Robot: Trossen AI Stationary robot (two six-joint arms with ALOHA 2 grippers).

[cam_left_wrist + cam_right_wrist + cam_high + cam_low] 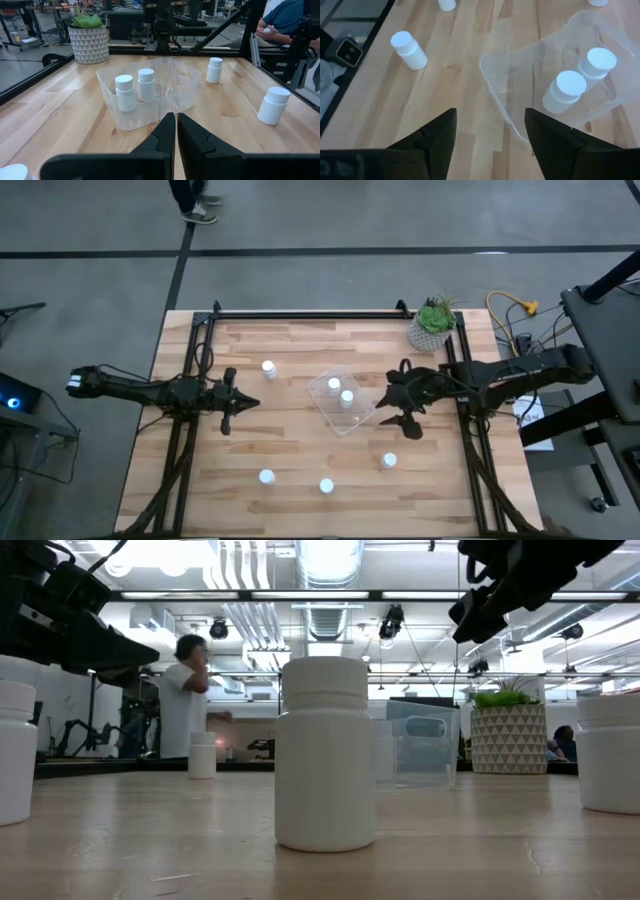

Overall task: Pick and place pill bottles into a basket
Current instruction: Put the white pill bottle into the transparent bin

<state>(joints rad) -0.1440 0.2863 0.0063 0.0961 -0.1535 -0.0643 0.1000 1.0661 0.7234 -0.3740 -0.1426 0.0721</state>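
I see my right claw (398, 402) hanging apart and empty just right of the basket (328, 409), above the counter (300, 460). Two pill bottles (340, 392) stand inside it; four others sit on the wood around it. My left claw (243, 402) waits closed, empty, left of the basket.

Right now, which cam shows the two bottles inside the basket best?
Right wrist view: both bottles in the basket show close, from above. Left wrist shows them side-on through the clear wall; high view shows them tiny; low view doesn't show them clearly.
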